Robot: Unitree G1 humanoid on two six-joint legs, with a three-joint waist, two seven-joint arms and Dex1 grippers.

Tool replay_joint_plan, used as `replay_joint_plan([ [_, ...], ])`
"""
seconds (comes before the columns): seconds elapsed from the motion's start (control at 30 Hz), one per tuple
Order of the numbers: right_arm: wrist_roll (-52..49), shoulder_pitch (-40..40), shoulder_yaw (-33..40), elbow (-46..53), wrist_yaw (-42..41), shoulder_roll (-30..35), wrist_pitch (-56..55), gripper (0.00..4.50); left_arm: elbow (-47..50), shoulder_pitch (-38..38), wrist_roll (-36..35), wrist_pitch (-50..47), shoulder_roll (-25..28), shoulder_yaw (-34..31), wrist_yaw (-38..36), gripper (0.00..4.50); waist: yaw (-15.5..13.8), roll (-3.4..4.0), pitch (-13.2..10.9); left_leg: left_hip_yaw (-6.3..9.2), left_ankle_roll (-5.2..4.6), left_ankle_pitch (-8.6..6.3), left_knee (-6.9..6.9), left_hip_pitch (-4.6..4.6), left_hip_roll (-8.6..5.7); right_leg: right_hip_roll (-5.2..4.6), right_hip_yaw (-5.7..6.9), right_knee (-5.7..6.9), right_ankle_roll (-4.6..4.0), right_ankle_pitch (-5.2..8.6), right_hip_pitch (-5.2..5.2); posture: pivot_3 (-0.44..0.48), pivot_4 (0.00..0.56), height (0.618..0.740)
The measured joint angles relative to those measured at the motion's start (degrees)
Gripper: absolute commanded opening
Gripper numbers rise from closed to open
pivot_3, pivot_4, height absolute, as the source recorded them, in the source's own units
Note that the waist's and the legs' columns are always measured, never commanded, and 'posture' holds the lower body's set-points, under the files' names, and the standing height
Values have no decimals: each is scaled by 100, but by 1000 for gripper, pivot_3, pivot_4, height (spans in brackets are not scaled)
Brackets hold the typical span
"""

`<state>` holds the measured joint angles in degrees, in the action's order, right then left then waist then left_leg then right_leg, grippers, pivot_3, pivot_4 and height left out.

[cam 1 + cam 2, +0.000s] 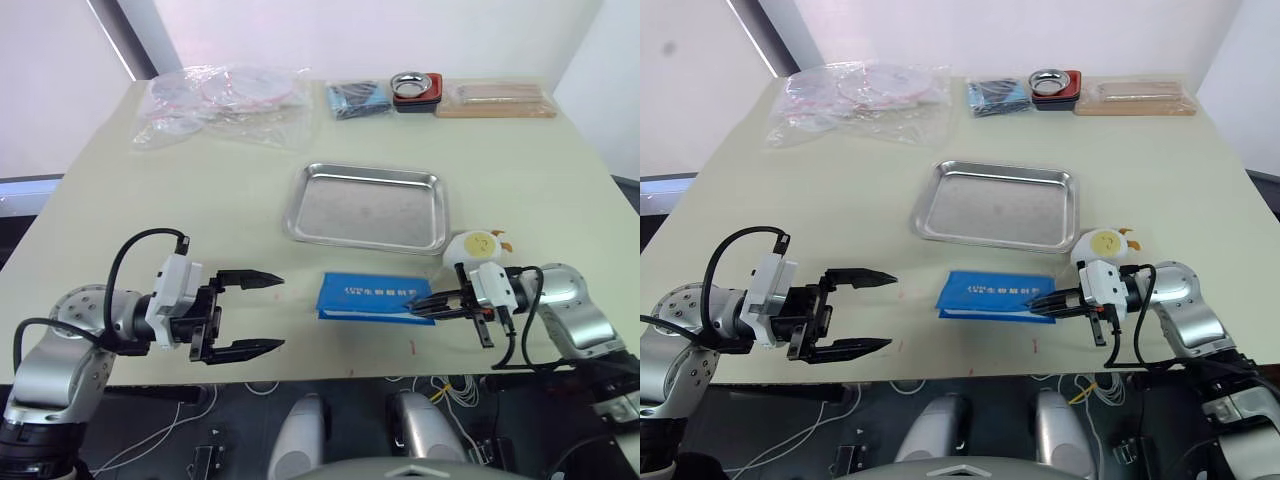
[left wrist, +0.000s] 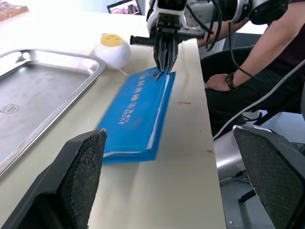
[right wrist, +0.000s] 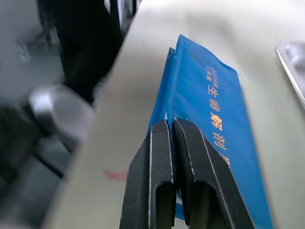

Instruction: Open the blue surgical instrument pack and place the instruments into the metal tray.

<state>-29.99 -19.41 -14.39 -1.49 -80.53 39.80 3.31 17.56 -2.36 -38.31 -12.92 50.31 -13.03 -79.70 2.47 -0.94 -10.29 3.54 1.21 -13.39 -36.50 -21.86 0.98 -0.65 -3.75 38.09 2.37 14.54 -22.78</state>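
Right gripper [image 1: 425, 307] pinched tight on the pack's [image 1: 372, 296] near corner, pack held closed above the table [image 1: 90, 215] just before the tray [image 1: 366, 206], left gripper [image 1: 262, 315] spread wide, holding nothing, well left of it

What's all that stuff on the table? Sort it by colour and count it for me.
Blue: 2, the blue surgical instrument pack and a small dark-blue packet
Silver: 2, the metal tray and a small round bowl
Clear: 1, plastic bags
Tan: 1, flat package
White-and-yellow: 1, round toy
Red-and-black: 1, stack of small dishes under the round bowl
Total: 8
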Motion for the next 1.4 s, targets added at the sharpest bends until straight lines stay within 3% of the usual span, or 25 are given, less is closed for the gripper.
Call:
replay_joint_plan([
  [0.27,-581,-708,69,60,-27,-12,2092,171,-2,35,-12,-1,0,0,-6,4500,-13,0,-1,4,1,0,0,-6,9,13,3,-5,-2,-2,-3,0,150,740],
  [0.37,-508,-1023,69,-376,-123,-67,2391,171,-31,220,-10,1,-4,3,-2,4500,-17,-1,-2,4,1,0,0,-11,5,9,4,-10,-2,-2,-4,0,150,740],
  [0.63,184,-1799,98,-1866,-472,-584,1639,171,-650,726,-106,-48,-467,33,146,4500,8,-1,-2,1,1,0,0,-6,10,17,4,-3,0,-4,-6,0,150,740],
  [0.77,569,-2142,198,-2550,-669,-854,940,171,-1399,1259,137,97,-842,344,155,4500,8,-5,0,3,1,0,-1,-7,14,22,4,-3,-14,-13,-6,0,150,740],
  [1.1,854,-2273,393,-2951,-853,-1062,635,171,-2972,2344,805,677,-1578,1155,-295,4500,17,-4,1,3,1,0,-5,-7,14,27,1,-1,-27,-21,-5,0,150,740],
  [1.4,962,-2242,455,-2853,-890,-1096,629,171,-4611,3251,1281,1354,-2022,1382,-799,4500,15,-4,1,11,1,0,-6,-8,24,43,0,5,-29,-21,-6,0,150,740],
])
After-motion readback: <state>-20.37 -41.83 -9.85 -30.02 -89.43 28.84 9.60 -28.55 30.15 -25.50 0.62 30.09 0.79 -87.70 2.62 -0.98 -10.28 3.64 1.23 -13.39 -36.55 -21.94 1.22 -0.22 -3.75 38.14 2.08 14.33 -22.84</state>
